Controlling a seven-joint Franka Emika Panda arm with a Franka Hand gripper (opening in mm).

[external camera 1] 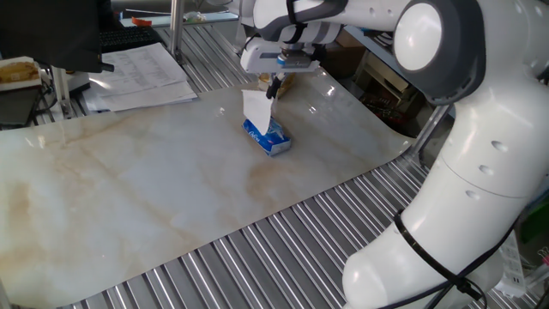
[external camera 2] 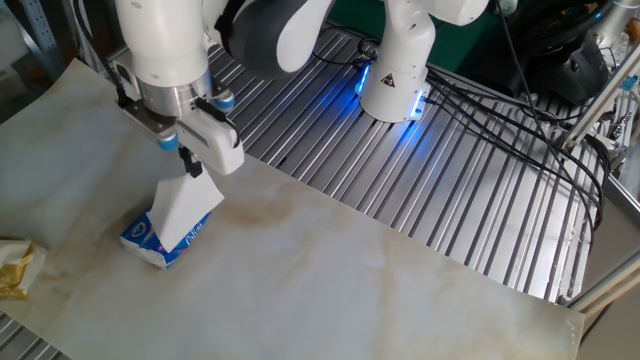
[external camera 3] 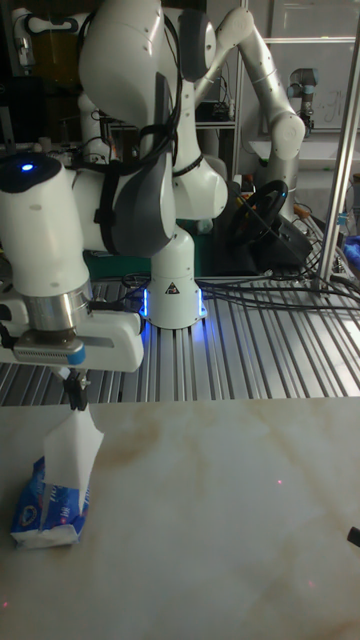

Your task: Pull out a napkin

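Observation:
A blue-and-white tissue pack (external camera 1: 268, 137) (external camera 2: 160, 237) (external camera 3: 52, 504) lies on the marble sheet. A white napkin (external camera 1: 256, 110) (external camera 2: 184, 205) (external camera 3: 71, 444) rises out of the pack, stretched upward in a taut, roughly triangular shape. My gripper (external camera 1: 274, 88) (external camera 2: 191, 164) (external camera 3: 76, 392) hangs just above the pack, shut on the napkin's top edge. The napkin's lower end is still inside the pack's slot.
Printed white paper sheets (external camera 1: 141, 73) lie at the back left of one fixed view. A yellowish object (external camera 2: 14, 268) sits near the sheet's edge. Ribbed metal table (external camera 2: 420, 170) surrounds the marble sheet (external camera 1: 171, 189). My arm's base (external camera 2: 395, 70) glows blue behind.

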